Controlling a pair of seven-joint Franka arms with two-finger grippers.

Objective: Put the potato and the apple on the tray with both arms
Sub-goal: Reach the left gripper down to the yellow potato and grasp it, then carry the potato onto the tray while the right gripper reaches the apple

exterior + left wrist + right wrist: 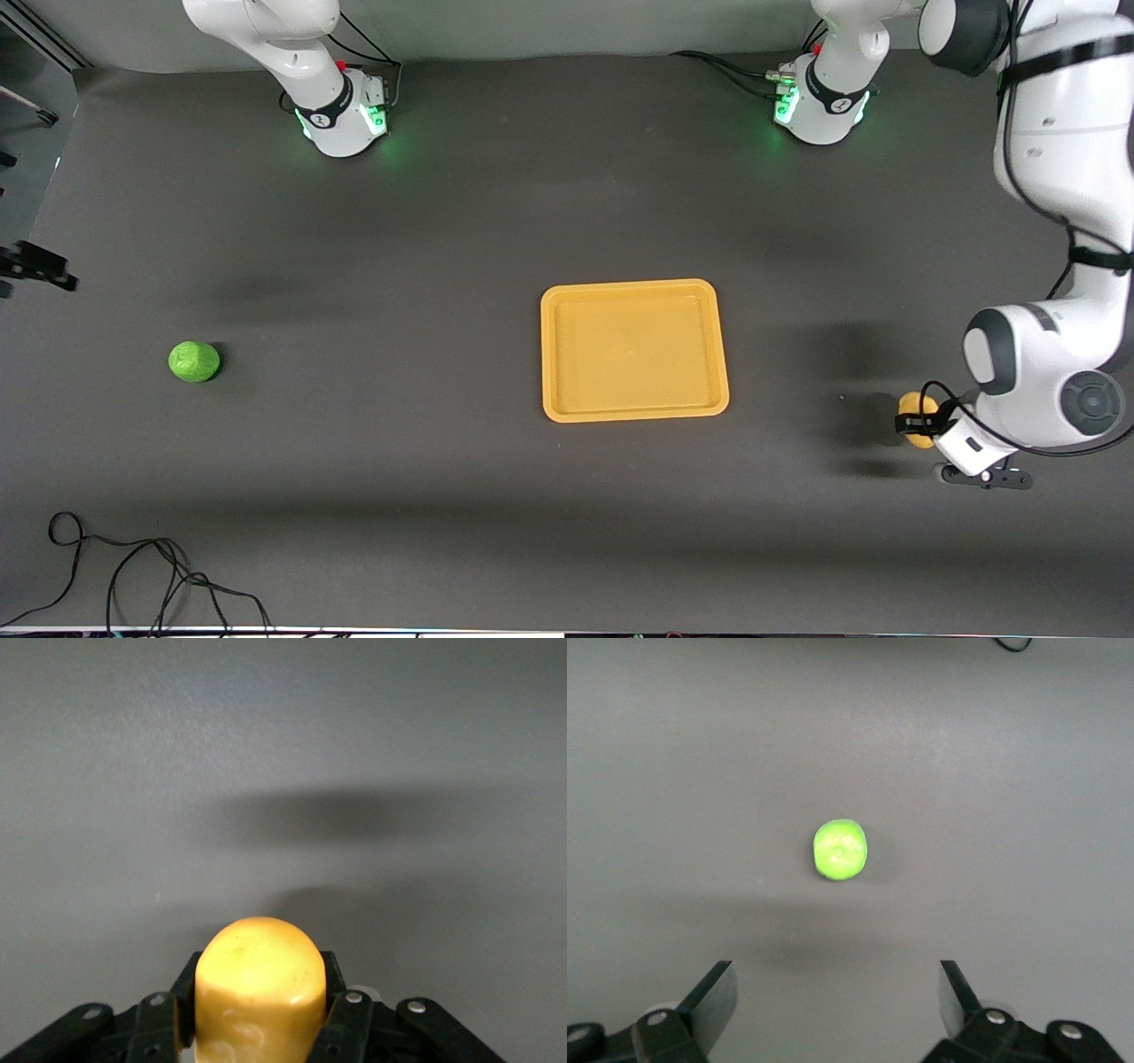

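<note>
The yellow-orange potato [916, 411] is held in my left gripper [918, 424] over the dark table, at the left arm's end, well apart from the tray. In the left wrist view the fingers [341, 1010] are shut on both sides of the potato [259, 979]. The yellow-orange tray [634, 410] lies empty at the table's middle. The green apple [194, 361] lies on the table toward the right arm's end. My right gripper [835, 983] is open and empty, high over the apple [840, 850]; its fingers show at the front view's left edge.
Loose black cables [133, 567] lie near the table's front edge at the right arm's end. My right gripper's dark fingers poke in at that end's edge. The two arm bases [341, 115] stand along the back.
</note>
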